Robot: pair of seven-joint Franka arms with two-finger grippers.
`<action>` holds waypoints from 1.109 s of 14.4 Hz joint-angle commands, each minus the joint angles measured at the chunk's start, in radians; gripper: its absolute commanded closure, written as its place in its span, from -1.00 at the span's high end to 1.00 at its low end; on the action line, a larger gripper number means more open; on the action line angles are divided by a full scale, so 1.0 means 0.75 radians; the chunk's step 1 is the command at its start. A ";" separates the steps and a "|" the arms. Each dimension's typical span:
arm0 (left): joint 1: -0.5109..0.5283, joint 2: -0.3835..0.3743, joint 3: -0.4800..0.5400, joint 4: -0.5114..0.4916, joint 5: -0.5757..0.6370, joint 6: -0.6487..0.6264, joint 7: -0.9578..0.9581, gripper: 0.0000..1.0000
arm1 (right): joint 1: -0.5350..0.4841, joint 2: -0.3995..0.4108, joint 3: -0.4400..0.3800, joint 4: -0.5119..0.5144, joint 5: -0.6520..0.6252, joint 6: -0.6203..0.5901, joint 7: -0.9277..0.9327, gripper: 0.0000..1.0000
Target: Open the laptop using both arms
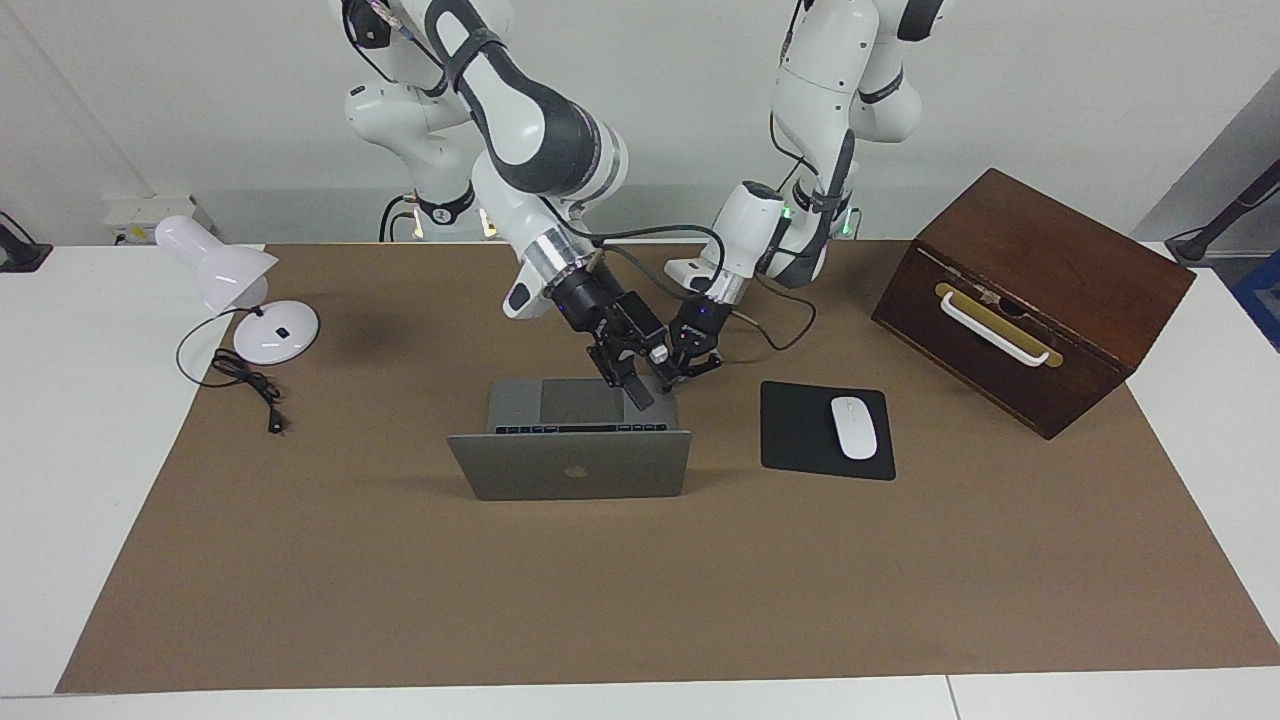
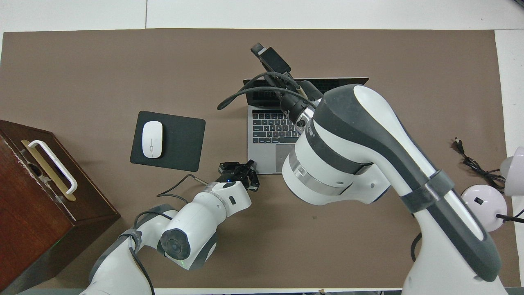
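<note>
The silver-grey laptop [image 1: 570,465] stands open in the middle of the mat, lid about upright. Its logo faces away from the robots, and the keyboard [image 2: 270,131] shows from above. My right gripper [image 1: 638,392] [image 2: 268,57] hangs above the screen, at the lid's corner toward the left arm's end. I cannot tell whether it touches the lid. My left gripper [image 1: 670,378] [image 2: 249,166] is shut, its tips down on the deck's corner nearest the robots, toward the left arm's end.
A black mouse pad [image 1: 800,430] with a white mouse [image 1: 853,427] lies beside the laptop toward the left arm's end. A brown wooden box [image 1: 1040,290] with a white handle stands past it. A white lamp [image 1: 240,290] and its cable lie at the right arm's end.
</note>
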 commanded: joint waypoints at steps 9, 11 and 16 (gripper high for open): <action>-0.065 0.029 0.036 0.042 -0.131 0.011 0.018 -1.00 | -0.011 0.032 0.016 0.045 -0.530 0.060 0.324 1.00; -0.103 0.012 0.034 0.042 -0.211 0.011 0.018 -1.00 | -0.048 0.016 0.014 -0.010 -0.649 0.017 0.322 1.00; -0.128 -0.018 0.030 0.042 -0.311 0.009 0.018 -1.00 | -0.195 -0.017 0.004 -0.100 -0.864 -0.234 0.326 1.00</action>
